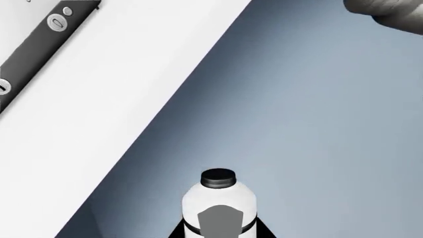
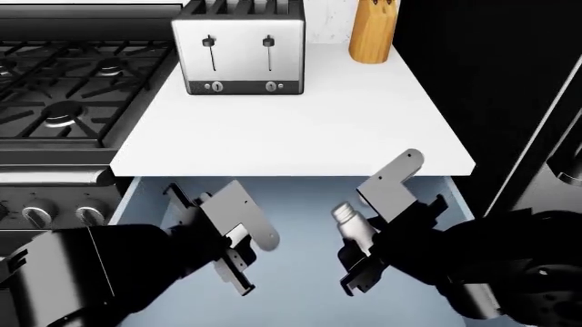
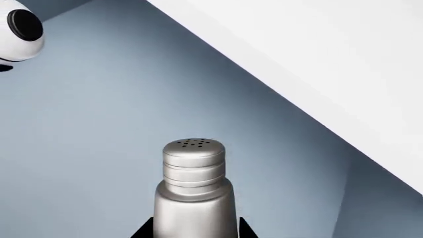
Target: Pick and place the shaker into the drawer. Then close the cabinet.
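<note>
Shaker (image 3: 193, 191) sits clamped in the right fingers (image 2: 364, 262) above the open drawer (image 2: 300, 286); left fingers (image 2: 238, 262) grip a white bottle (image 1: 219, 208). Released tilted, the shaker could topple and roll.

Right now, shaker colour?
Plain silver metal shaker, perforated top; clearest in the right wrist view.

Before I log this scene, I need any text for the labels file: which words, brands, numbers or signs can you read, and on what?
None can be read.
Toaster: two round dials on its front, any marks too small to read.
Stove knobs: no readable marks.
Shaker: plain metal, only holes in its top.
White bottle: a blank grey patch, no lettering.
Knife block and drawer: plain.
</note>
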Motion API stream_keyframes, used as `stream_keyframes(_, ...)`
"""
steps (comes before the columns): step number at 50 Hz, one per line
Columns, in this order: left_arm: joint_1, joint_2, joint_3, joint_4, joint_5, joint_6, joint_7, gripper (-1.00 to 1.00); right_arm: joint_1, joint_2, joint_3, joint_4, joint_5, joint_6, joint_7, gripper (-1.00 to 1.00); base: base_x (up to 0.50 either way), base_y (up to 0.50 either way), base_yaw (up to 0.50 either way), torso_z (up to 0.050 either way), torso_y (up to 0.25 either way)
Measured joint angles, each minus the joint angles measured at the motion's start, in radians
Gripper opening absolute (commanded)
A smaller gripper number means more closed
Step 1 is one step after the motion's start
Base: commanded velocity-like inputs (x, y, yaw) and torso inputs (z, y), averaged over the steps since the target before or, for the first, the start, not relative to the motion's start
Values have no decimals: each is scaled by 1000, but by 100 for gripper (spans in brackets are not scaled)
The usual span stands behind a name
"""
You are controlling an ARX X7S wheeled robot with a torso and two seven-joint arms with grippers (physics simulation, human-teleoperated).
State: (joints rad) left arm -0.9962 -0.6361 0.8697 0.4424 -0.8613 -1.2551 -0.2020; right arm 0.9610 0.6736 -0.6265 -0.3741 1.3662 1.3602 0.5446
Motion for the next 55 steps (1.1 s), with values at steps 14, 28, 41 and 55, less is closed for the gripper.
stream_keyframes(14,15,4,29,-18,17,21,6,-100,-22,0,-42,17,-63,-48,-57,-100,0,0,0,0,1)
stream_keyframes(28,34,7,56,-35,32,42,11,-100,-44,-4,-78,35,-106,-83,-94,-100,0,0,0,1,1)
stream_keyframes(41,46,12,85,-57,47,57,22,-100,-52,-11,-102,51,-127,-98,-111,-100,0,0,0,0,1)
stream_keyframes(55,53,18,109,-78,59,68,29,-100,-60,-20,-133,72,-155,-118,-135,-100,0,0,0,0,1)
